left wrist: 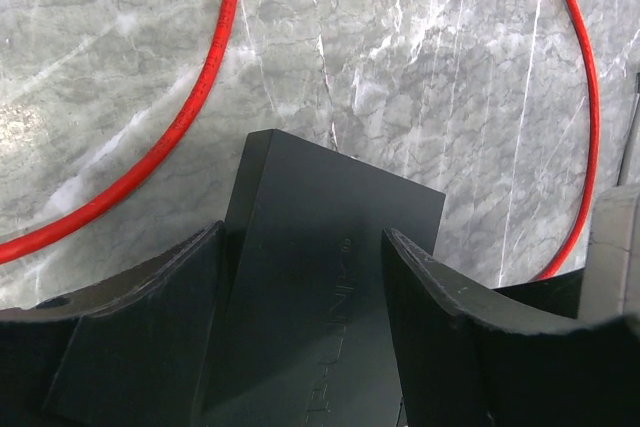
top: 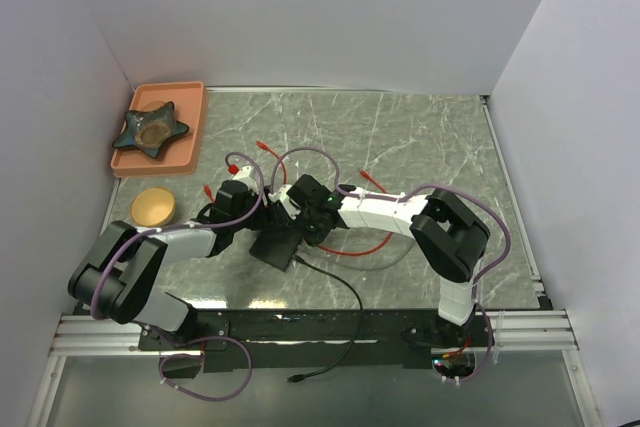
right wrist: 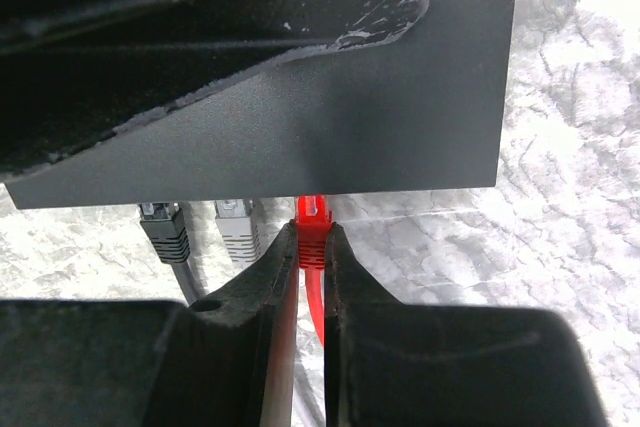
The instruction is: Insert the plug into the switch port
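The flat matte-black switch box (top: 273, 247) lies mid-table. In the left wrist view the box (left wrist: 330, 247) sits between my left gripper's (left wrist: 302, 230) two fingers, which are still open. My right gripper (right wrist: 312, 234) is shut on the red plug (right wrist: 313, 215), whose tip meets the box's port face (right wrist: 400, 137). The port hole itself is hidden under the box's edge. A black plug (right wrist: 163, 229) and a grey plug (right wrist: 237, 227) sit in ports just to its left. From above, the left gripper (top: 238, 207) and the right gripper (top: 300, 209) meet at the box.
The red cable (top: 352, 247) loops on the marble right of the box and also shows in the left wrist view (left wrist: 590, 97). A black cable (top: 338, 285) runs to the near edge. An orange tray (top: 190, 137) with a star-shaped dish (top: 150, 129) stands far left, and a tan disc (top: 153, 207) lies below it.
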`<state>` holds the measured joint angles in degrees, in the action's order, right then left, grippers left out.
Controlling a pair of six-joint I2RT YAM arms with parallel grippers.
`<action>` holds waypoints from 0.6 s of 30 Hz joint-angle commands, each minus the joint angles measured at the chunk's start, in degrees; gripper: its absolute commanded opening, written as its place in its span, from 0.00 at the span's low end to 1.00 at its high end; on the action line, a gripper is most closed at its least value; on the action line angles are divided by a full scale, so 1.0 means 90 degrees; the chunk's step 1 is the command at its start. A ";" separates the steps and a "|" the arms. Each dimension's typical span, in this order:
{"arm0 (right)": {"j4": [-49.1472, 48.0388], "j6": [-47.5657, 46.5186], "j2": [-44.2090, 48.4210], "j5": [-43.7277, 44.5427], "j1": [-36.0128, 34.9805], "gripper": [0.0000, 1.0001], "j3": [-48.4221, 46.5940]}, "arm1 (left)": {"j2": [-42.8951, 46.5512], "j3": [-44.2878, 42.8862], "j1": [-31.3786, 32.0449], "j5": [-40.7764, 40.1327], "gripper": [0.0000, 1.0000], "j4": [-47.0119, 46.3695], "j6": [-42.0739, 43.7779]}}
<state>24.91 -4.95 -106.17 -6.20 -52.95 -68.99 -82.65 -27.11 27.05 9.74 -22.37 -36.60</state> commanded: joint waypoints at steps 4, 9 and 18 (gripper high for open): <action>-0.1214 0.0305 0.0215 0.0063 0.0004 0.00 -0.0264 | -0.0113 0.0005 0.0110 0.0930 0.66 -0.0220 -0.0093; -0.1517 0.0705 0.0214 0.0151 0.0082 0.00 -0.0245 | -0.0133 -0.0024 0.0110 0.1056 0.66 -0.0122 -0.0123; -0.2532 0.1224 0.0283 0.0005 0.0199 0.00 -0.0049 | -0.0308 -0.0054 0.0110 0.1262 0.62 -0.0092 -0.0191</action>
<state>21.89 2.28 -105.95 -6.50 -52.12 -67.64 -84.03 -27.14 26.37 10.68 -24.14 -36.01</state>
